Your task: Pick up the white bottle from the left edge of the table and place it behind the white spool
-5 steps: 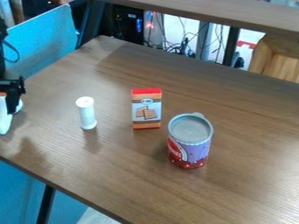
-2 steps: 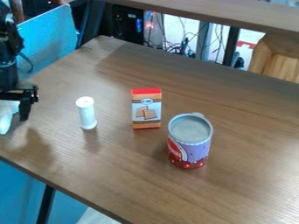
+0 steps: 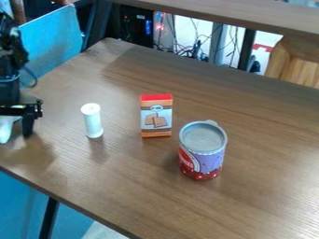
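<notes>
Across most of the view, a brown wood-grain table (image 3: 249,200) is seen at a slant. Beyond its upper left edge, a light-blue panel (image 3: 53,39) is placed. Into the left edge of the view, the black robot arm (image 3: 9,84) is extended, with its gripper (image 3: 26,119) held low at the table's left side; whether it is open, closed or gripping anything cannot be told. Right of the centre, a round canister (image 3: 202,161) with a grey top and a red-and-purple printed side is stood upright. Just beside it, to its upper left, an orange cracker box (image 3: 156,116) with a red top is set on end. Farther left, between the box and the gripper, a slim white cylinder (image 3: 93,122) is stood upright, apart from both. At the left edge, a white object (image 3: 5,130) is partly hidden by the gripper; whether the two are touching cannot be told.
</notes>
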Controlling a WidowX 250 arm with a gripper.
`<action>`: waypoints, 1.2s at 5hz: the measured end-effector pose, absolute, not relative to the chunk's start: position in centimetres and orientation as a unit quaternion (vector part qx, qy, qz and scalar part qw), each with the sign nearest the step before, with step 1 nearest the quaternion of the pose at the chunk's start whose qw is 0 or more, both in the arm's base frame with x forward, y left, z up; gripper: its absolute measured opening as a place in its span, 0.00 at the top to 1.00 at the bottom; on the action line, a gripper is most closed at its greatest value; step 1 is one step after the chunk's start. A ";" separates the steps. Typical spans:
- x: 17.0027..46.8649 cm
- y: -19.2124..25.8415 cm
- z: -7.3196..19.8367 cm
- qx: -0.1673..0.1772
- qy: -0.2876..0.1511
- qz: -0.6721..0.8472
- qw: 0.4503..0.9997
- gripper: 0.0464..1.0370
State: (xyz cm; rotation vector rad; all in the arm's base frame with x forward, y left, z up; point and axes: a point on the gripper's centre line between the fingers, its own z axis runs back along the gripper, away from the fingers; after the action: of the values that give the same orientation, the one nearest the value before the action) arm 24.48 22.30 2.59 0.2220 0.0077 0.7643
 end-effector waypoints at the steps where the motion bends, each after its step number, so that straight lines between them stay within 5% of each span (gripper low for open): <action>1: 25.2 22.9 2.7 0.106 0.011 0.389 0.915 0.34; 2: 25.6 22.6 3.1 0.088 0.016 0.388 0.917 0.60; 3: 25.4 22.6 4.4 0.060 0.017 0.382 0.922 0.72; 5: 27.2 23.5 11.2 0.032 -0.030 0.331 0.942 0.74; 6: 28.5 23.3 11.1 0.041 -0.018 0.315 0.948 0.74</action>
State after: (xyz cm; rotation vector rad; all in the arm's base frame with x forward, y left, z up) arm 28.50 23.30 11.10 0.0843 -0.0358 0.6411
